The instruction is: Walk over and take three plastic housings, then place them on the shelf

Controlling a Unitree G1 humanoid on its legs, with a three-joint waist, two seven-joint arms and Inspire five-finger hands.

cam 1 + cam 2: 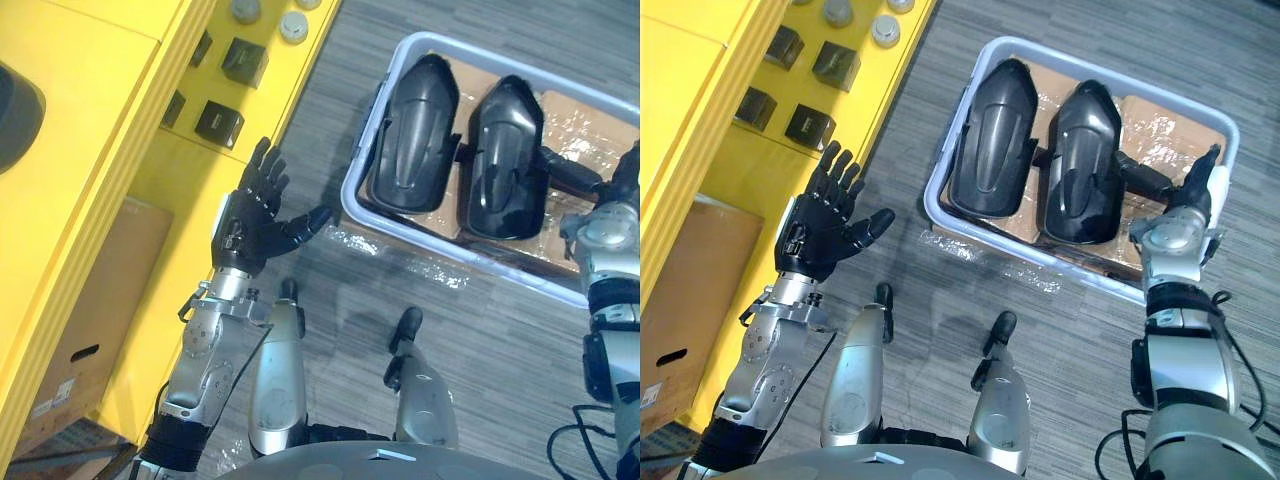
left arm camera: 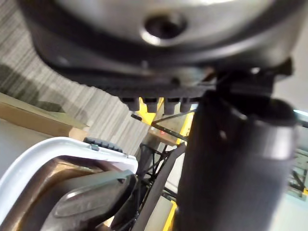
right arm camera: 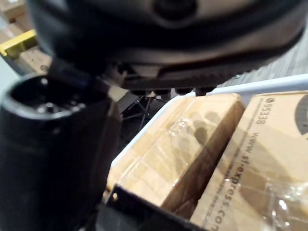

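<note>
On the grey floor (image 1: 480,330), a bin (image 1: 932,205) holds two housings (image 1: 990,140). The left hand (image 1: 820,225) is empty with its fingers spread. The right hand (image 1: 1195,188) is at the bin's right edge, its fingers unclear. Grasping likely comes next.

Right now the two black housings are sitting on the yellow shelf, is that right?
Not quite. The two black housings are not on the yellow shelf. They lie side by side in the white bin on the floor next to it. The left eye view shows this.
</note>
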